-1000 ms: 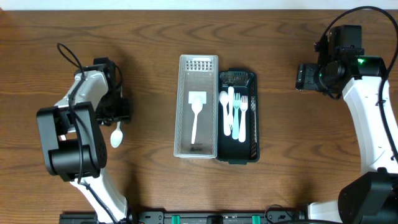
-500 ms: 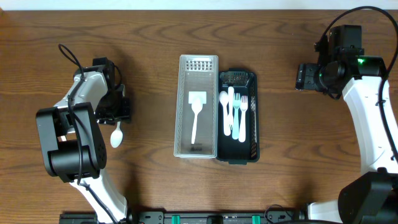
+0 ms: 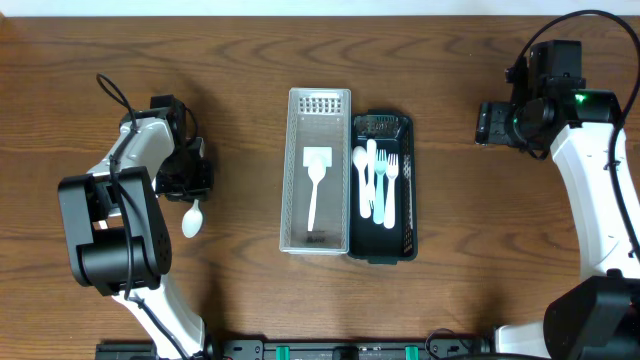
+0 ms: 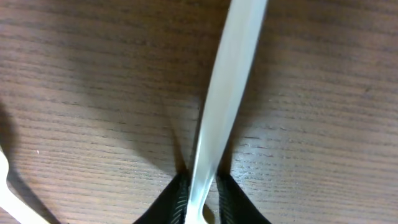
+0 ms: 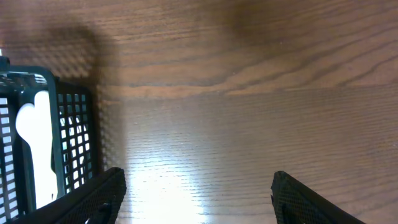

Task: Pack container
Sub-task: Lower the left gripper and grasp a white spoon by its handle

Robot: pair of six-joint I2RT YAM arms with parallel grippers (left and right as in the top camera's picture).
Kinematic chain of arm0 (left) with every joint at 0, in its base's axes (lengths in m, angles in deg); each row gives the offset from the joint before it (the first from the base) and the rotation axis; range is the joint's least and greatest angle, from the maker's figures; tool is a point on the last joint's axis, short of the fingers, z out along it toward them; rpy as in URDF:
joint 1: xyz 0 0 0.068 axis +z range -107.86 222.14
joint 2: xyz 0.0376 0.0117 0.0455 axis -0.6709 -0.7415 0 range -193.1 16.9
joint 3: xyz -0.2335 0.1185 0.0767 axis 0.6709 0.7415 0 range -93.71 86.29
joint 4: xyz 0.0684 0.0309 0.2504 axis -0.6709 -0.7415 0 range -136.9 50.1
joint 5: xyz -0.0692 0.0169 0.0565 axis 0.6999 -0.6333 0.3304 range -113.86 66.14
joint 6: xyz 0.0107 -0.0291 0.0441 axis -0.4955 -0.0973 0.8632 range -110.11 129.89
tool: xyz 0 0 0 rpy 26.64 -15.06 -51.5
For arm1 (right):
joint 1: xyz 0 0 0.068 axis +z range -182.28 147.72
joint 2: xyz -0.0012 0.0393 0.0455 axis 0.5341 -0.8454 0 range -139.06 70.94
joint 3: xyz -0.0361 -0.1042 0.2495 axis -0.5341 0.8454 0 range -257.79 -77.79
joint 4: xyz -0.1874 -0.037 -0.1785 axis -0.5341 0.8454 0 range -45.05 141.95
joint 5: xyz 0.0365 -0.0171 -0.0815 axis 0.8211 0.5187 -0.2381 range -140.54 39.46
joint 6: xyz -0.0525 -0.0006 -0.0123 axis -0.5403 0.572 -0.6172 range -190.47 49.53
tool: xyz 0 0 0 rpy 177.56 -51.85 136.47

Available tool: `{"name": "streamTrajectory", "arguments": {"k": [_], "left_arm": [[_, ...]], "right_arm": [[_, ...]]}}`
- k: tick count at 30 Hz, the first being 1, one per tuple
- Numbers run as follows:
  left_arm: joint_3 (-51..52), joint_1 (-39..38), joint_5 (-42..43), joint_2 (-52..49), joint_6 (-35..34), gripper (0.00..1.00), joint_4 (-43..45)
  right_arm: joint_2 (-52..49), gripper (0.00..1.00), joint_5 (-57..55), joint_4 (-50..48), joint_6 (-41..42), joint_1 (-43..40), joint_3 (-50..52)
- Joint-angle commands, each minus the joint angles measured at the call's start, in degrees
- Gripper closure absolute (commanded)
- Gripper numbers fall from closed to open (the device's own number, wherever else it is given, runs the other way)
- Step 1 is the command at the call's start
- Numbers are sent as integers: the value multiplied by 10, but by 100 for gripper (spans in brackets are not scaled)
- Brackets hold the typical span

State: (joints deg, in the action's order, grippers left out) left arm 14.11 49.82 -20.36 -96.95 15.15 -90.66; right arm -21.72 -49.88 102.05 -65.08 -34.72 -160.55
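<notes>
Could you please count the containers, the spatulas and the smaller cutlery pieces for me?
Containers: 2, the clear bin and the black basket
Spatula: 0
Small cutlery: 7, four pieces in the black basket, one spoon in the left gripper, one spoon in the clear bin, one piece on the table
Total: 9

Left arm and right arm: white link shells between black joint housings. Thin black cables loop out near each wrist. A green light glows on the right arm. Fingers black, finely textured.
</notes>
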Motion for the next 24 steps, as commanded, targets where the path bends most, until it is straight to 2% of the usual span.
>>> {"name": "streamTrajectory", "arguments": {"k": [1,7,24], "left_arm": [[30,1,-9,-31,2,87,4],[30,1,-9,-31,2,95,5],[30,1,-9,-31,1,94,10]], "right_arm": [[-3,22,4,-1,-8,-2,1],[-3,22,4,-1,-8,-2,1],[-3,22,4,-1,-8,-2,1]]}}
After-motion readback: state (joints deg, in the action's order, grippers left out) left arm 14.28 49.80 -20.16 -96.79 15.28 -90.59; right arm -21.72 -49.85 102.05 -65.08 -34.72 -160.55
